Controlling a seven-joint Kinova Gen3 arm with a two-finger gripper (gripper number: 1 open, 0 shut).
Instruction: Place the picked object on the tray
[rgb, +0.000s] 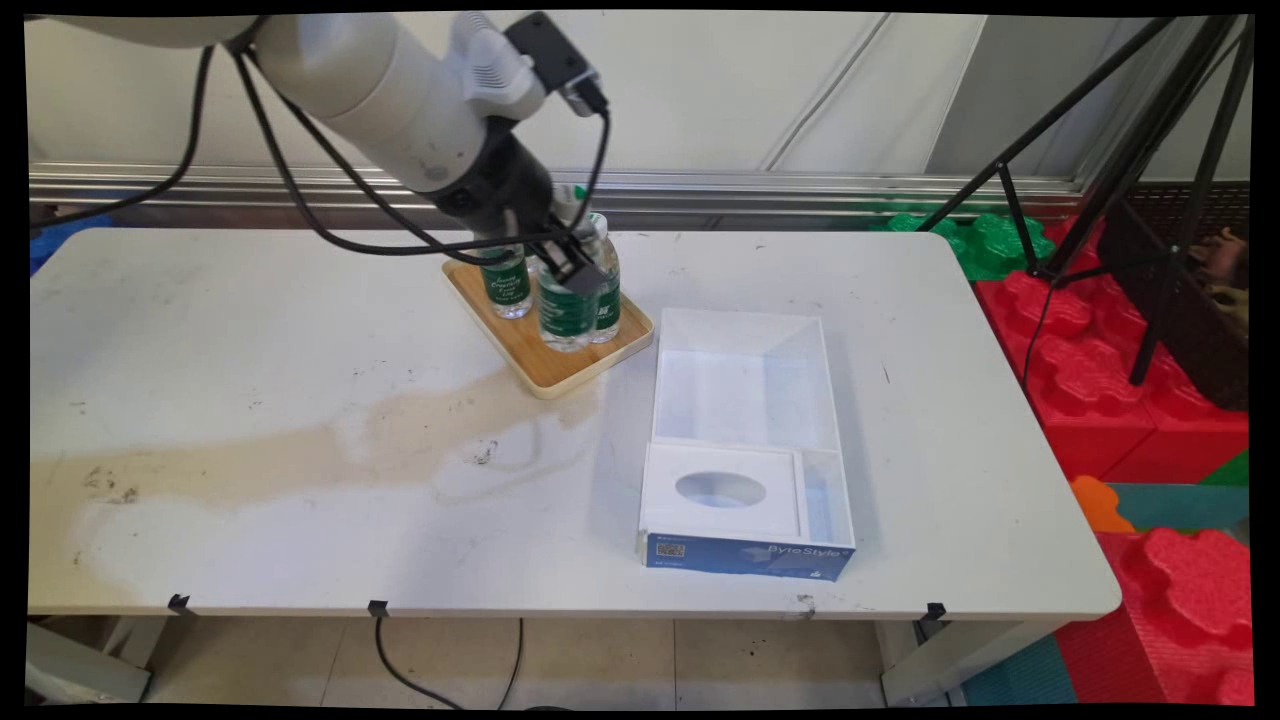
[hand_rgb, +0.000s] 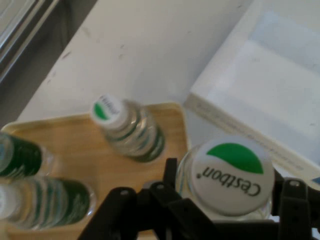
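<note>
Several small water bottles stand on the wooden tray (rgb: 560, 372) in the upper middle of the main view. My end effector (rgb: 577, 268) is down among them, its fingers closed around the front bottle (hand_rgb: 233, 176) just under the white-and-green Cestbon cap, which fills the lower right of the hand view. Another bottle (hand_rgb: 129, 129) stands upright near it on the tray. Right of the tray, an open white box (rgb: 745, 440) rests on the desk (rgb: 250, 400).
</note>
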